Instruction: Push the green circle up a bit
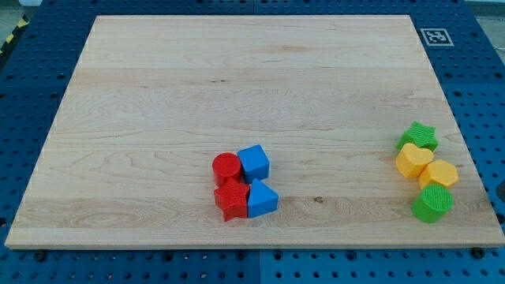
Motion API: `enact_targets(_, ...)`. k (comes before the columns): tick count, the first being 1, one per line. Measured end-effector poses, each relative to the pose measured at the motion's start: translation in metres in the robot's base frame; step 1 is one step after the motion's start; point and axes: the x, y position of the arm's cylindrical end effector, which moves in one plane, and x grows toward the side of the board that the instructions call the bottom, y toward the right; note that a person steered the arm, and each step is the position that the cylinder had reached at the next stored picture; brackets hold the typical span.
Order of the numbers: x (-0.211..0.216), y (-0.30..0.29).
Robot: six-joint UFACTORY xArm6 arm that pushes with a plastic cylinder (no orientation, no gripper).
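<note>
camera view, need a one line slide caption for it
Wooden board with a red-and-blue block cluster at bottom centre, and the green circle below two yellow blocks and a green star at right; tip unseen.

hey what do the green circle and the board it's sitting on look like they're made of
The green circle looks like matte plastic, possibly 3D-printed: its sides show fine ridges and the colour is flat and even. The board looks like light, unvarnished or satin-finished wood, with lengthwise grain lines and plank seams. My tip does not show clearly in this view.
</note>
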Motion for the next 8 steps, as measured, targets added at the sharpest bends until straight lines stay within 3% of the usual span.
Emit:
enact_targets(2,0.015,-0.009)
enact_targets(4,0.036,-0.054)
enact_targets(5,0.025,-0.088)
enact_targets(8,0.017,-0.106)
